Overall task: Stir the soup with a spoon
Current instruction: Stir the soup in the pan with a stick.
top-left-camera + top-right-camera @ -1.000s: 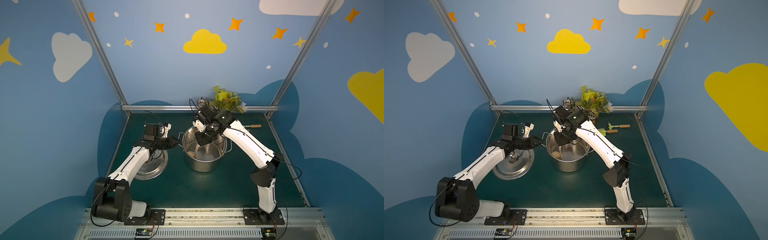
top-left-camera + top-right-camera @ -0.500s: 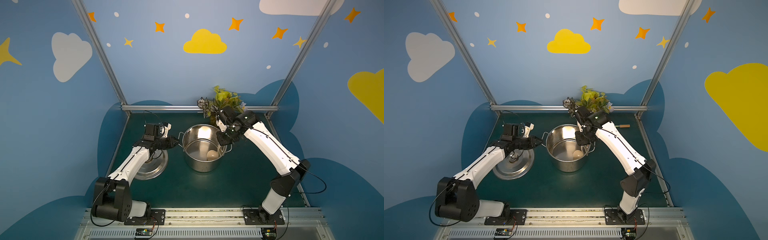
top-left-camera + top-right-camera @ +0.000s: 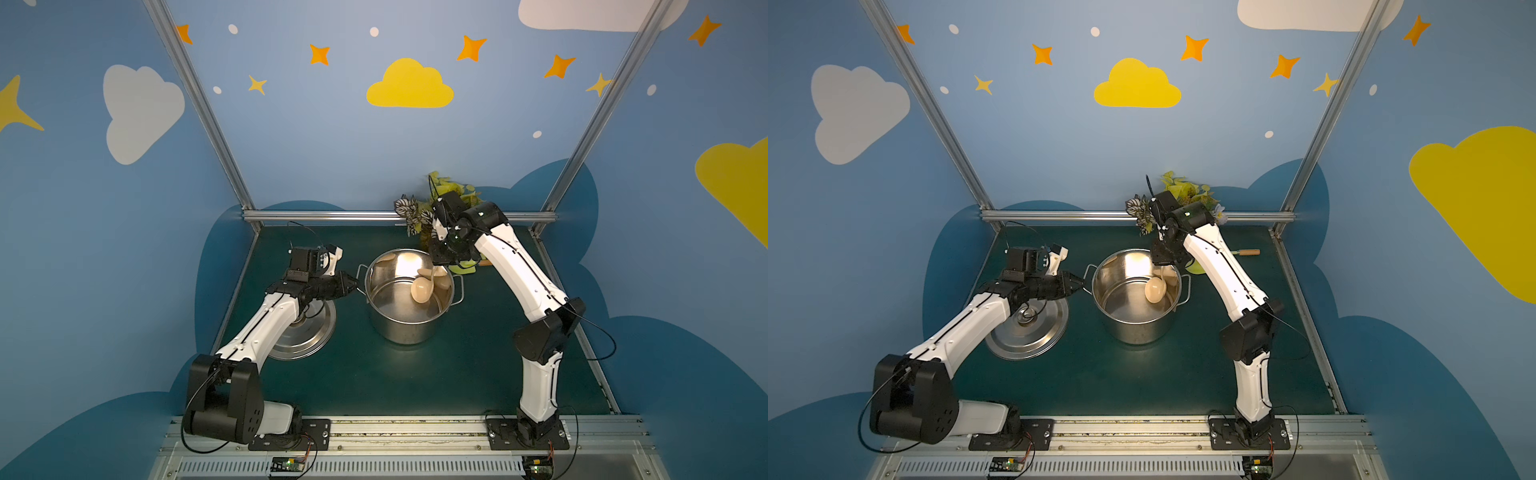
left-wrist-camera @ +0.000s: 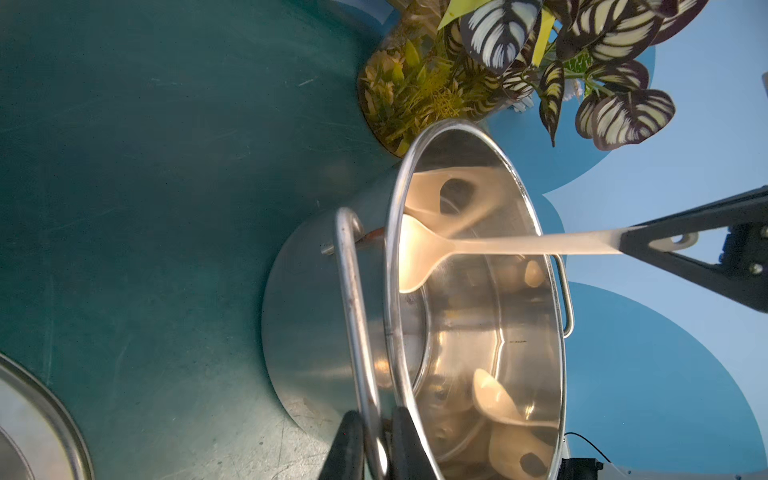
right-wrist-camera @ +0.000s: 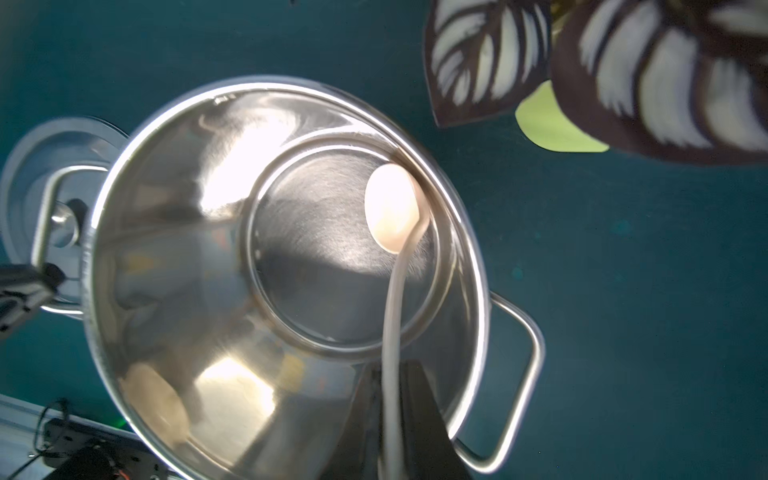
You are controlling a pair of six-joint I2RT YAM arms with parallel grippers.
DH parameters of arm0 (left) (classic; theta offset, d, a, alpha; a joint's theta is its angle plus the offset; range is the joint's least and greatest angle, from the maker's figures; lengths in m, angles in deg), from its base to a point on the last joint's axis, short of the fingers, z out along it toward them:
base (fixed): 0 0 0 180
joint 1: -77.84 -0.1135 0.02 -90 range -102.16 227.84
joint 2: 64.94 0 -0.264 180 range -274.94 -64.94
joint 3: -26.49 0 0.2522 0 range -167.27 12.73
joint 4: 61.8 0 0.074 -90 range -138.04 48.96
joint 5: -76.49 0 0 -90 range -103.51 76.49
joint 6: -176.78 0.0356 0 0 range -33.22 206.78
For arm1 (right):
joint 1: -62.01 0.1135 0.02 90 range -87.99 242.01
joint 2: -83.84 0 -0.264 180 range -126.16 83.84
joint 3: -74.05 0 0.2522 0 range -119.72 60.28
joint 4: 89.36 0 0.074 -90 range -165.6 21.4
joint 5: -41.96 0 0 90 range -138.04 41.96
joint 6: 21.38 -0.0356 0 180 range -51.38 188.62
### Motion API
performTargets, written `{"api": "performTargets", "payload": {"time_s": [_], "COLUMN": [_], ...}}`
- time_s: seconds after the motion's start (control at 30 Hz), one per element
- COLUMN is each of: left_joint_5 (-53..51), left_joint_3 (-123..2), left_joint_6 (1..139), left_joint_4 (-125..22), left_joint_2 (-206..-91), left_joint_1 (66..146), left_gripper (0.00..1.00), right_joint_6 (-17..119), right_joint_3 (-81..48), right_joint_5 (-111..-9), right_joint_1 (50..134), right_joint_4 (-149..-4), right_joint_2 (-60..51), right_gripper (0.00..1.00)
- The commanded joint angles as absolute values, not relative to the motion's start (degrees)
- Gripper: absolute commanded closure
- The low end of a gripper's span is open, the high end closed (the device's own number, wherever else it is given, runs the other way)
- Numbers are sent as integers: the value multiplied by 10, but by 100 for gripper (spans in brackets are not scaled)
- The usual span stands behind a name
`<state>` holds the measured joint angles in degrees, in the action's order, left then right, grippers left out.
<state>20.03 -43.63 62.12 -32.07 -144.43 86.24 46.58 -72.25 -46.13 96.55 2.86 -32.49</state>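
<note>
well, the groundwork looks finished and the stirring itself is what's in hand. the pot stands open in the middle of the table, and its lid lies flat just beside it, partly under the left arm. the left jaws are clenched on the pot's near side handle, a finger on each side of the loop, which reads as bracing the pot.

the right arm reaches over the far rim, and the right jaws are clamped on the upper end of the spoon, whose thin handle runs down between them in the right wrist view. the spoon's round bowl is low inside the pot, at the edge of the flat bottom and close to the wall on the right arm's side. both top views show it there, with its reflections on the shiny steel around it.

i can't make out any soup for sure. the bottom looks bare and bright, with at most a thin clear film over it.

so picking up the spoon, uncovering the pot and getting the spoon in are done. what's left, as i judge it, is carrying the bowl around the bottom for some full circles. how many turns have been made can't be read from these views.
</note>
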Motion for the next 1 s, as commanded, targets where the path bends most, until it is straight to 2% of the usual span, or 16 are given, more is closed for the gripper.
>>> {"api": "performTargets", "payload": {"time_s": [0.0,0.23,0.57,0.97], "left_joint_5": [230,232,235,235], "left_joint_3": [-428,-428,-427,-426], "left_joint_6": [634,634,630,630], "left_joint_4": [-314,-314,-318,-318], "left_joint_2": [-1435,-1435,-1435,-1430], "left_joint_1": [867,865,864,863], "left_gripper": [85,85,85,85], "right_joint_6": [453,456,472,446], "right_joint_3": [-768,-825,-819,-576], "right_joint_5": [-503,-538,-546,-495], "right_joint_1": [976,1017,1082,1123], "right_joint_4": [29,3,24,40], "right_joint_2": [-366,-409,-383,-213], "right_gripper": [100,100,100,100]}}
